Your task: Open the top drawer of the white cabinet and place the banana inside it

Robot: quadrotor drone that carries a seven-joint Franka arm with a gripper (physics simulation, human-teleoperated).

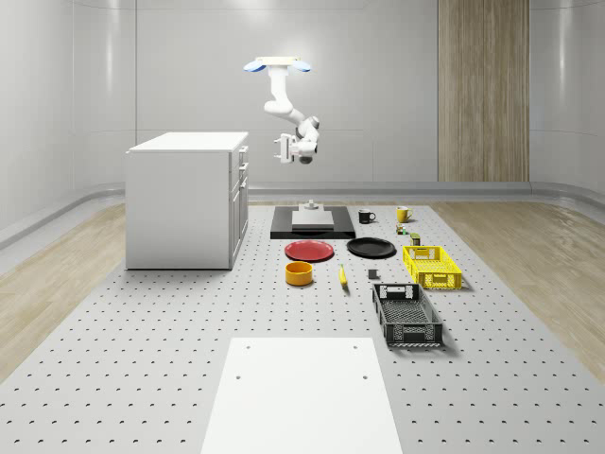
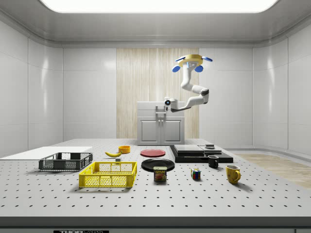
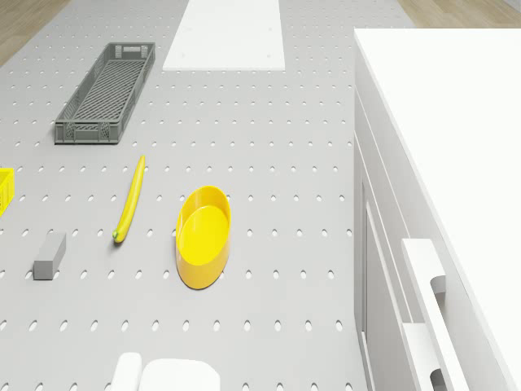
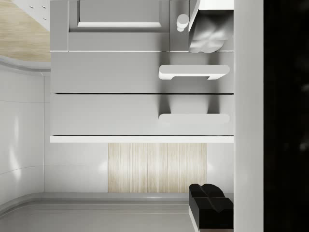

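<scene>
The white cabinet (image 1: pixel 184 199) stands at the whole-scene view's left, its front facing right with all drawers closed. In the wrist view the top drawer's handle (image 4: pixel 193 118) lies just under the cabinet's top edge. The banana (image 1: pixel 342 276) lies flat on the table beside a yellow bowl (image 1: pixel 299 272); it is also in the drone view (image 3: pixel 130 199). The drone (image 1: pixel 277 64) hovers high, right of the cabinet's front. My gripper (image 1: pixel 279 148) hangs open at top-drawer height, pointing at the cabinet front and apart from it, holding nothing. In the side view the gripper (image 2: pixel 160 110) sits before the cabinet (image 2: pixel 160 127).
A red plate (image 1: pixel 309 250) lies left and a black plate (image 1: pixel 371 248), yellow crate (image 1: pixel 432 266) and dark crate (image 1: pixel 406 314) lie right of the banana. A black platform (image 1: pixel 312 225) sits below the arm. Two mugs (image 1: pixel 367 216) stand behind. A small grey block (image 3: pixel 50 255) rests near the banana.
</scene>
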